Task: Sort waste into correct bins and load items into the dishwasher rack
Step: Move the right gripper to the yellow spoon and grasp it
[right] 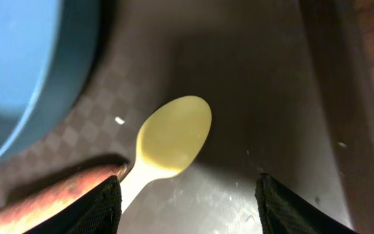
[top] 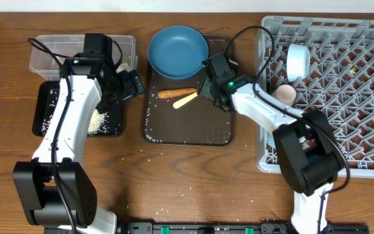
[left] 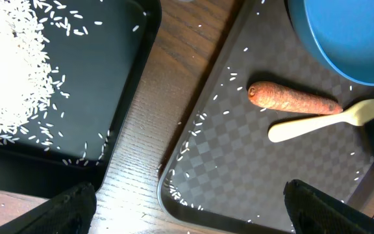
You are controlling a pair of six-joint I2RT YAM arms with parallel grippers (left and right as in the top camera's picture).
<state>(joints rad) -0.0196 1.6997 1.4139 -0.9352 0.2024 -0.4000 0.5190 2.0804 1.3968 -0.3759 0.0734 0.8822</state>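
We judge the job roughly half done: a pink cup and a pale blue cup lie in the dishwasher rack, and rice is heaped in the black tray. Left on the brown serving tray are the dark blue plate, the carrot and the yellow spoon just beside it, plus stray grains there and on the bench. The right end effector stands parted astride the spoon's bowl, gripping nothing. The left end effector is released and empty. Room is tight: the plate's rim is at 12 o'clock of the spoon, the tray's lip is at 3 o'clock, and the open floor is toward 6 o'clock.
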